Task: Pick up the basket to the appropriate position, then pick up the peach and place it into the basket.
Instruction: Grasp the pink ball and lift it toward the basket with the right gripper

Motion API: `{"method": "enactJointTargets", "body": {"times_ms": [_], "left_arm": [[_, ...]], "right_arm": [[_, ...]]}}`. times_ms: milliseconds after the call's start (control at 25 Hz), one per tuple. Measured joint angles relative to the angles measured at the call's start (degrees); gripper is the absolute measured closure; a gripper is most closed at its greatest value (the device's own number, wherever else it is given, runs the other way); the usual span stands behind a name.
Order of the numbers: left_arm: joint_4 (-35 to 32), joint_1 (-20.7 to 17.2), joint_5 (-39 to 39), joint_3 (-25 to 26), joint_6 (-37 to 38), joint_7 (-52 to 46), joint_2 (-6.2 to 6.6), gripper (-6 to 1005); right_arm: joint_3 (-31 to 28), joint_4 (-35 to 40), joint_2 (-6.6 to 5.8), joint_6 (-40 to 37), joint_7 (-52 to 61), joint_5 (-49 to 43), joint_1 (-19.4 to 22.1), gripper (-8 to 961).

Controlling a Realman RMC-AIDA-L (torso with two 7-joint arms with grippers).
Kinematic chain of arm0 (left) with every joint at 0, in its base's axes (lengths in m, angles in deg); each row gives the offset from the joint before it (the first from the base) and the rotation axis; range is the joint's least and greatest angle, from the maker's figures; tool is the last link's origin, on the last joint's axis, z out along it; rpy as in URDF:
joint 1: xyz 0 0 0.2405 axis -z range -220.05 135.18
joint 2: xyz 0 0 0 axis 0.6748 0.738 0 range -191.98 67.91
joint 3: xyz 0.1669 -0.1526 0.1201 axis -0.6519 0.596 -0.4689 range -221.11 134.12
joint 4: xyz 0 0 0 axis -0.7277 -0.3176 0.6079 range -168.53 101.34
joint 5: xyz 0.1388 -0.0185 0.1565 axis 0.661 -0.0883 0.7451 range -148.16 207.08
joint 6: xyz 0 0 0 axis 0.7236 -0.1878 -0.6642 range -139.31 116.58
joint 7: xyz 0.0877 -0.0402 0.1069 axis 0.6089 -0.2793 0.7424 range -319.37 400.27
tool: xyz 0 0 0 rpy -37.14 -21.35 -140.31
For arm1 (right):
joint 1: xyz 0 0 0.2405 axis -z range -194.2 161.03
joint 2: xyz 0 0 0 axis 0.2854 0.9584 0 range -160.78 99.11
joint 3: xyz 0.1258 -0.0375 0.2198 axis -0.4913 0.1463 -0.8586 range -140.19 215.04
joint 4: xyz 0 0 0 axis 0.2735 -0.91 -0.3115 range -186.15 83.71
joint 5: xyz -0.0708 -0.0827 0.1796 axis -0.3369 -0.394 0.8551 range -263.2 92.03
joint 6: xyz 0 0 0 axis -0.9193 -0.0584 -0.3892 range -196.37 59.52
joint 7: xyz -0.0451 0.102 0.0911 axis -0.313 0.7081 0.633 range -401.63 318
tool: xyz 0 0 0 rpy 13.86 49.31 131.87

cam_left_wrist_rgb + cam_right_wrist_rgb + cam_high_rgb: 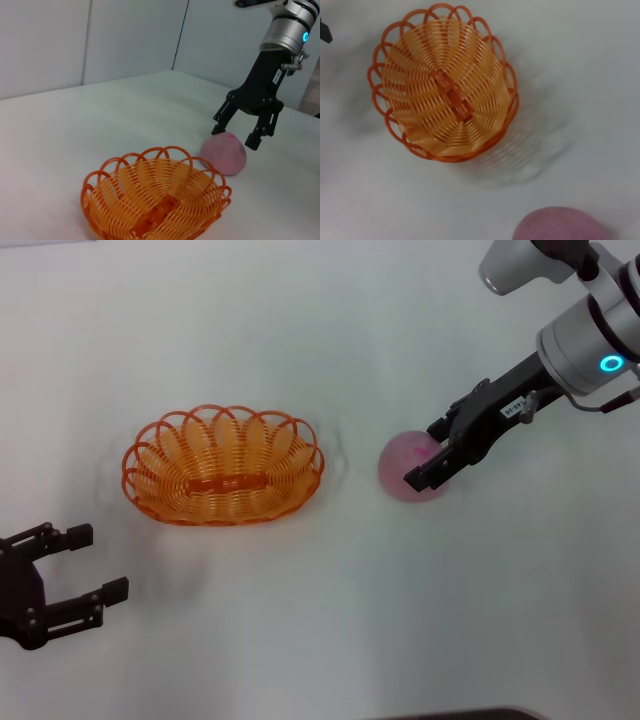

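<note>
The orange wire basket [160, 480] stands empty on the white table, left of the middle; it also shows in the left wrist view [155, 200] and the right wrist view [442, 82]. The pale pink peach [397, 465] lies on the table to the basket's right, apart from it, and shows in the wrist views too [224, 155] [560, 225]. My right gripper [425, 453] is open just over the peach, its fingers spread to either side of the top [235, 137]. My left gripper [98, 562] is open and empty at the near left, short of the basket.
The white table [300, 620] spreads all round the basket and peach. Pale walls stand behind it in the left wrist view [125, 40]. Nothing else lies on the table.
</note>
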Motion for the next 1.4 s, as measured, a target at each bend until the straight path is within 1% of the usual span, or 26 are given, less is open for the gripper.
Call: {"method": "enactJointTargets", "body": {"times_ms": [360,640,920,1360,1400], "left_arm": [[0.0,0.0,0.0,0.0,0.0,0.0,0.0,200],[0.0,0.0,0.5,0.0,-0.1,0.0,0.0,200],[0.0,0.1,1.0,0.0,-0.2,0.0,0.03,200],[-0.1,0.1,1.2,0.0,-0.2,0.0,0.09,200],[-0.1,0.1,1.2,0.0,-0.2,0.0,0.09,200]], "right_arm": [[0.2,-0.1,0.0,0.9,0.5,-0.1,0.0,20],[2.4,-0.2,0.09,2.3,1.4,-0.1,0.0,22],[3.1,-0.9,0.18,3.1,1.9,-0.1,-0.3,25],[4.7,-0.9,0.28,4.4,3.6,-0.1,-0.5,119],[4.8,-0.9,0.27,4.4,3.6,-0.1,-0.5,139]]}}
